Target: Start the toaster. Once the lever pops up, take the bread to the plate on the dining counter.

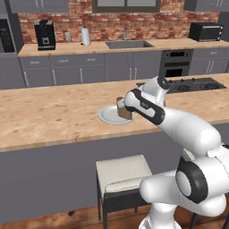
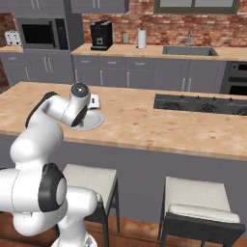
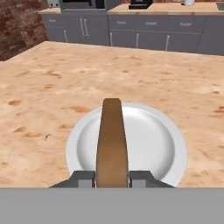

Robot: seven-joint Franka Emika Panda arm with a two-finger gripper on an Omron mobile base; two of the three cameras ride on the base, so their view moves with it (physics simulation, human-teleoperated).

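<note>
In the left base view the white arm reached over the light wooden tabletop (image 1: pixel 53 116) of the dining counter, its gripper (image 1: pixel 127 103) holding the brown bread slice (image 1: pixel 123 109) upright above the round white plate (image 1: pixel 108 115), near the counter's front edge and left of the black cooktop (image 1: pixel 192 85). In the right base view the arm's wrist covered the bread, and the plate (image 2: pixel 94 120) showed just beneath it on the same tabletop (image 2: pixel 144 123). In the hand view the jaws were clamped on the bread (image 3: pixel 112 140), which stood edge-on over the middle of the plate (image 3: pixel 162 144); whether it touched the plate could not be told.
</note>
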